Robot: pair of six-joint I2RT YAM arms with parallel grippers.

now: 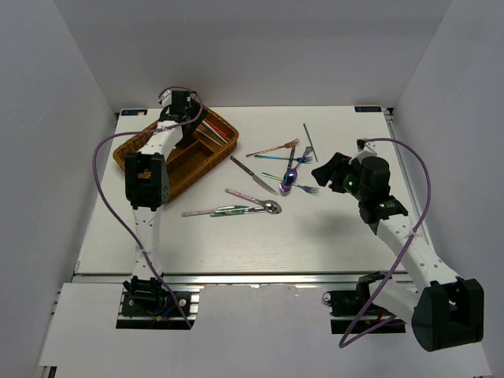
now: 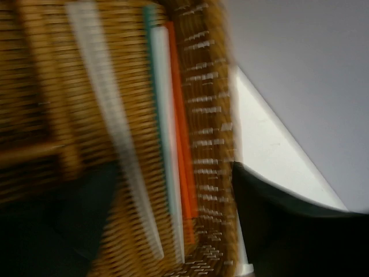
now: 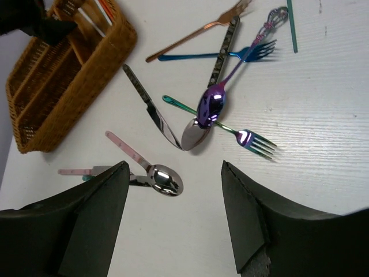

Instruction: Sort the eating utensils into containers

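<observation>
The brown wicker tray (image 1: 198, 163) lies at the back left. My left gripper (image 1: 179, 105) hangs over its far end, open; the blurred left wrist view shows its gripper (image 2: 179, 231) above white, teal and orange sticks (image 2: 173, 133) lying in a compartment. Loose on the table are a knife (image 3: 151, 112), a purple spoon (image 3: 211, 106), an iridescent fork (image 3: 253, 141), a rose-gold fork (image 3: 196, 32), a blue fork (image 3: 230, 56) and a pink-handled spoon (image 3: 164, 178). My right gripper (image 3: 173, 222) is open and empty above the table, just right of that spoon.
A green chopstick (image 1: 310, 142) lies at the back of the pile. A pink-handled and a green utensil (image 1: 216, 211) lie side by side left of the pink-handled spoon. White walls enclose the table on three sides.
</observation>
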